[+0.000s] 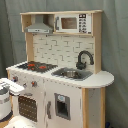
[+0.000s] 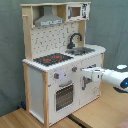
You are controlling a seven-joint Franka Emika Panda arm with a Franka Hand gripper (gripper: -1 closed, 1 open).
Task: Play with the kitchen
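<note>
First exterior view: you have the kitchen standing tall in the middle of the frame against a grey curtain. Its black stovetop with red burners sits toward the first exterior view's left, the sink with its black faucet toward the right, and the grey hood and a microwave panel are up top. The oven door looks closed and the knobs show no sign of handling. At the first exterior view's left edge, the arm reaches in low, beside the oven front; you cannot tell from here how the fingers stand.

Second exterior view: the same kitchen fills the frame's left and centre on a wooden floor. Your gripper comes in from the second exterior view's right, level with the knob row just under the counter and close to the cabinet front. Whether it touches the panel, and whether the fingers are spread or closed, you cannot tell.

My judgement: play has hardly begun. Every door appears closed and nothing is held, so turning a knob or opening the oven is all left to you.
</note>
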